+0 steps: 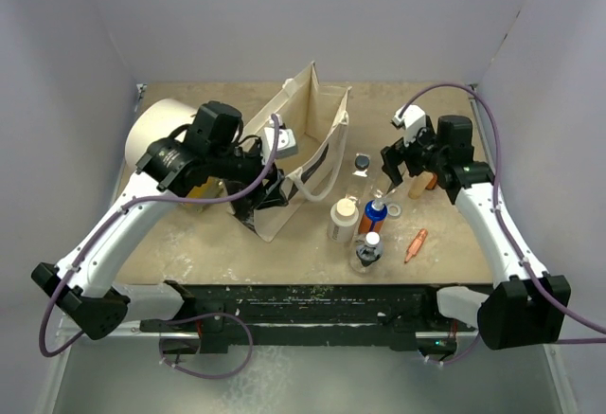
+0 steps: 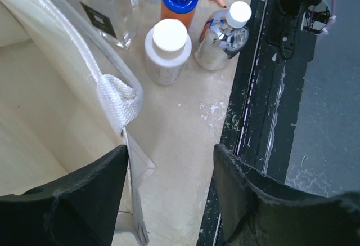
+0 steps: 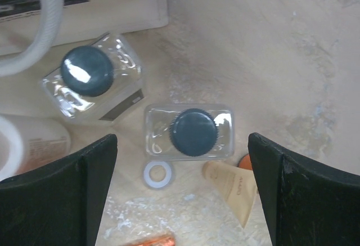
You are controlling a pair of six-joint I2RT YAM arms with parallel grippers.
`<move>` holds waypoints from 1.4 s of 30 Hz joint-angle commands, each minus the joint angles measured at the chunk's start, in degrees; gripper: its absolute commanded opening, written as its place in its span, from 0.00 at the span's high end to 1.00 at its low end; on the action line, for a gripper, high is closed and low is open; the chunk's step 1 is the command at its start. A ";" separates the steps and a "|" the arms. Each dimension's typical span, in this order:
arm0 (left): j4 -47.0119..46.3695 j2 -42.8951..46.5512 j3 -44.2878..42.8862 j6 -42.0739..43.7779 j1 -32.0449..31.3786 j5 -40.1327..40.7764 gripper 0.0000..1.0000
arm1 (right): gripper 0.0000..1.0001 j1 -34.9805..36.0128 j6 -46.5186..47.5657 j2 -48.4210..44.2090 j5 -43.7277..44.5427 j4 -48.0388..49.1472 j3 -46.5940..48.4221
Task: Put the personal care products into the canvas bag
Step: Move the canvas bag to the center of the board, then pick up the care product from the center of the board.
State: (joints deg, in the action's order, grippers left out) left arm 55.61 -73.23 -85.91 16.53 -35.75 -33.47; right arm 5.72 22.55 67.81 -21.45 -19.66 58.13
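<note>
The canvas bag (image 1: 317, 130) stands open at mid table. My left gripper (image 1: 258, 194) is open at its near left corner; in the left wrist view (image 2: 169, 195) the bag's wall (image 2: 50, 122) and handle strap (image 2: 117, 97) lie between the jaws by the left finger, not clamped. On the table to the bag's right stand a white bottle with tan cap (image 1: 343, 217), an orange bottle with blue top (image 1: 375, 213), a silvery bottle (image 1: 366, 253) and a clear black-capped bottle (image 1: 363, 163). My right gripper (image 3: 183, 195) is open above another clear black-capped bottle (image 3: 193, 132) and a beige tapered tube (image 3: 233, 189).
A big white drum (image 1: 161, 135) lies behind the left arm. A small orange tube (image 1: 416, 243) and a white ring (image 1: 395, 209) lie near the bottles. The table's black front edge (image 2: 264, 116) runs close to the left gripper. Grey walls enclose the table.
</note>
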 commanded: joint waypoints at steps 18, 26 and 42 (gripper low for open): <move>-4.92 5.98 -1.70 7.36 0.18 0.99 0.15 | 0.02 0.03 5.88 7.72 0.55 2.94 0.05; -7.09 7.84 0.19 5.53 2.27 3.45 0.04 | 0.10 0.09 5.98 9.35 -1.52 2.24 -1.76; -8.34 7.72 0.74 5.16 2.88 7.99 0.03 | 0.45 0.08 7.37 10.68 -2.27 0.30 1.29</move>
State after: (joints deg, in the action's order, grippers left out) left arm 50.17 -66.15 -85.36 22.04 -33.36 -26.41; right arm 5.61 28.10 77.71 -21.91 -17.37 56.47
